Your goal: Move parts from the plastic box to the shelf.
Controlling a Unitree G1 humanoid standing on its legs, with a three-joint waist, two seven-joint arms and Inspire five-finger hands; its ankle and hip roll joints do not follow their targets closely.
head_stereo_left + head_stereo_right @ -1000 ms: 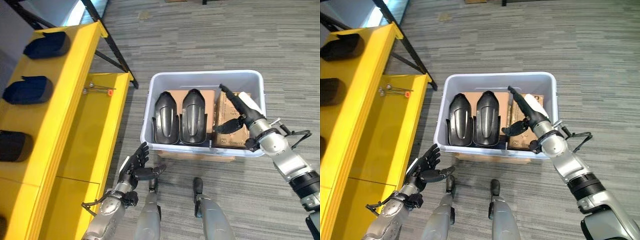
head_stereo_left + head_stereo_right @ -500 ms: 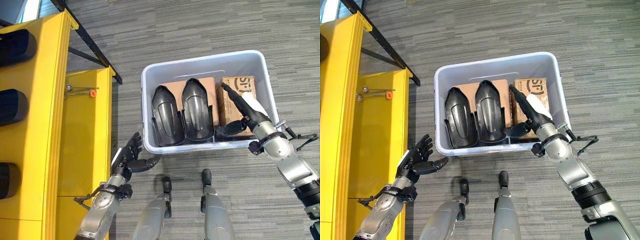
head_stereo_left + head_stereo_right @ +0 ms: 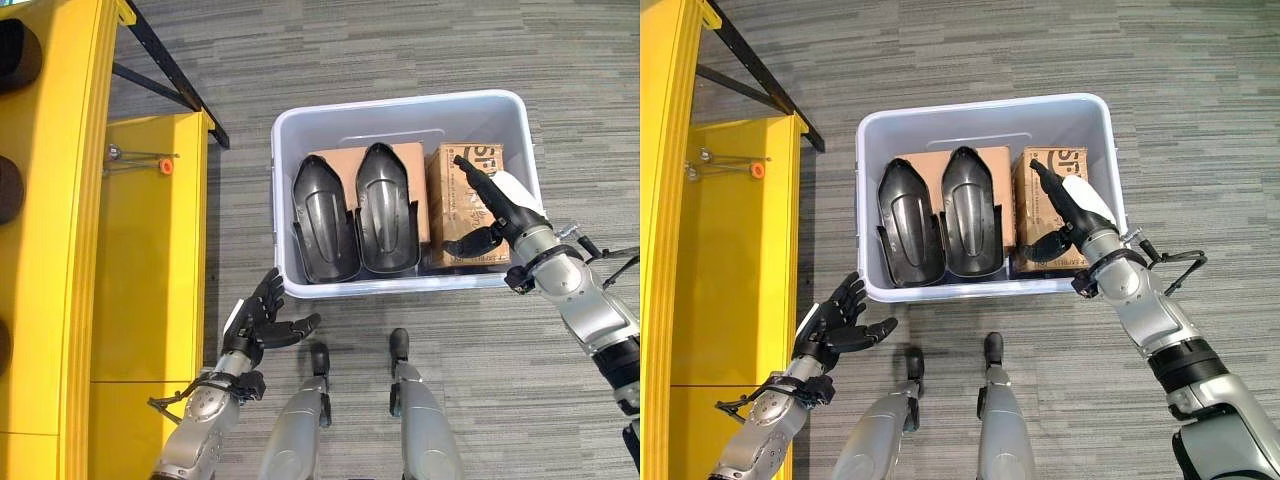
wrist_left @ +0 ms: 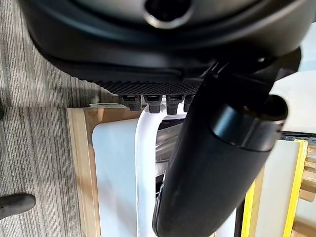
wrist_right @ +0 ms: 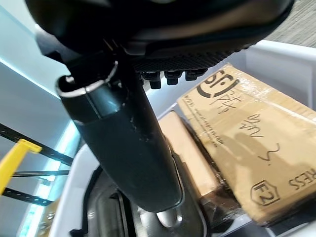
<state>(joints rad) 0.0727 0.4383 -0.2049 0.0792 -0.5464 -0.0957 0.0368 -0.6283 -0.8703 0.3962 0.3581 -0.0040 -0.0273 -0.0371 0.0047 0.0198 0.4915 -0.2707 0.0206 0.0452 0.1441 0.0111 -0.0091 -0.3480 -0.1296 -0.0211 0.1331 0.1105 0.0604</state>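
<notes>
Fingers spread, our right hand [image 3: 503,205] is hovering over the carton [image 3: 463,190] in the box [image 3: 395,104]; two parts [image 3: 352,220] are lying beside it. Our left hand [image 3: 262,322] is hanging open.

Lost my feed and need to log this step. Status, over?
Left hand open, outside the plastic box. Right hand open over the cardboard box, holding nothing. Two black parts in the box, nothing blocking them.

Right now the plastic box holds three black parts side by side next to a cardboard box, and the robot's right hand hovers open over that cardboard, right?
Not quite: the plastic box holds two black parts, not three, as the left eye view shows. They do lie beside the cardboard box, with the right hand open over it.
</notes>
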